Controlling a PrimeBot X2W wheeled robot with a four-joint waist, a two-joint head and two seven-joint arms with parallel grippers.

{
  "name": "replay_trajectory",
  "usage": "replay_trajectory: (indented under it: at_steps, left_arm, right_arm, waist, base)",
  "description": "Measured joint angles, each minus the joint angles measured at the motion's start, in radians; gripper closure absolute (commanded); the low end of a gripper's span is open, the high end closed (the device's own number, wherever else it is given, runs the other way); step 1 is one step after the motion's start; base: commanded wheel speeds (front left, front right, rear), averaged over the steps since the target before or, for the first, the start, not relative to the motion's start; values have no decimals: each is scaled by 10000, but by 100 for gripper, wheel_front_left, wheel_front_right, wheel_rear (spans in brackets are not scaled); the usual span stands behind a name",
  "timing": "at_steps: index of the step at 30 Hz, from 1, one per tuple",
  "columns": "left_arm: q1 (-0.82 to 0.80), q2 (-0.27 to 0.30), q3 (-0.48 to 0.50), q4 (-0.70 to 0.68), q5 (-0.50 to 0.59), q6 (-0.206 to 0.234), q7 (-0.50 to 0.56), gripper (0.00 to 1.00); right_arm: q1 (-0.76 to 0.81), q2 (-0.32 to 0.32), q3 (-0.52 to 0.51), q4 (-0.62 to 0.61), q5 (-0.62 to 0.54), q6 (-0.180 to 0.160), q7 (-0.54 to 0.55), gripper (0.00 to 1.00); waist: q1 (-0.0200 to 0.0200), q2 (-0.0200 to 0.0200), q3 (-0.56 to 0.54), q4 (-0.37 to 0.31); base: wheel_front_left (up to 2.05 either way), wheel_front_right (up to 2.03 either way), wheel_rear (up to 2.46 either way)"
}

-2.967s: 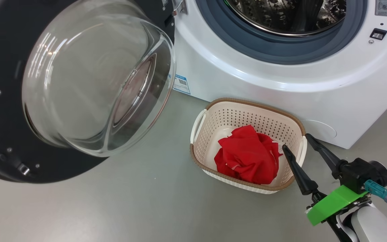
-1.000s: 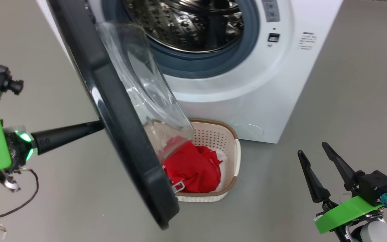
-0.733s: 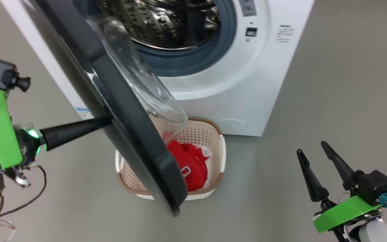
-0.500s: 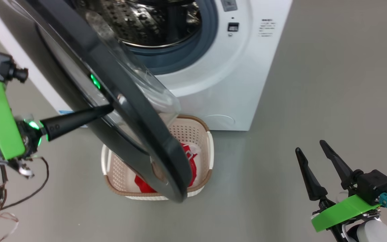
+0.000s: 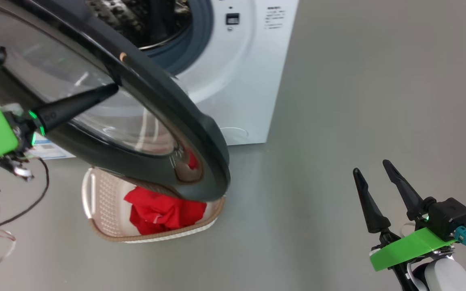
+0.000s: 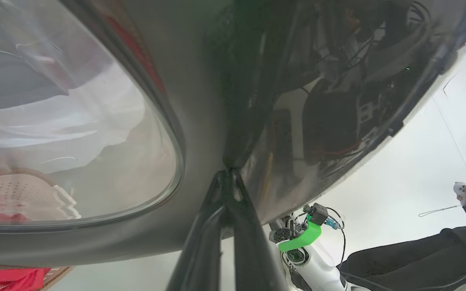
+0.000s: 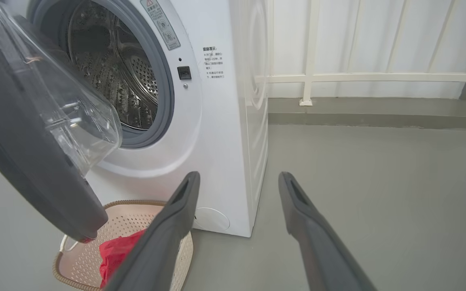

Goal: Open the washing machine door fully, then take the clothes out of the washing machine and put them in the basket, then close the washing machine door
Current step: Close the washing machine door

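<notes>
The washing machine door (image 5: 164,101) stands about halfway along its arc, glossy black rim towards us, glass bowl facing the steel drum (image 7: 132,85). And there's the left gripper (image 5: 109,90), fingers pressed together into one point, holding nothing. In the left wrist view, that point sits right on the outer face of the door, on the black rim just beside the glass. So this looks like the last step: closing the door.

The clothes (image 5: 160,210), a bright red bundle, lie in the basket (image 5: 103,198), which stands on the floor just in front of the washing machine (image 5: 237,93). What shows of the drum looks empty. In the head view the door's lower edge hangs over the basket; in the right wrist view it seems to ride just above the brown rim, though I can't tell for certain whether it clears.

Off to the side, the right gripper (image 5: 371,167) hovers over bare floor, well apart from the machine, fingers spread wide and empty.

What next? A steady push along the arc until the latch catches. That rim is slick, so the tip could slide; pressure wants to stay square to the door.
</notes>
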Motion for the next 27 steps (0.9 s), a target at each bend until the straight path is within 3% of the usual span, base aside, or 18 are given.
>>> replay_trajectory:
  at_steps: [27]
  left_arm:
    - [-1494, 514, 454, 1954, 796, 0, -1904, 100]
  right_arm:
    - [-40, 347, -33, -146, -27, 0, -2, 0]
  waist:
    - [0, 0, 447, -1819]
  base:
    - [0, 0, 0]
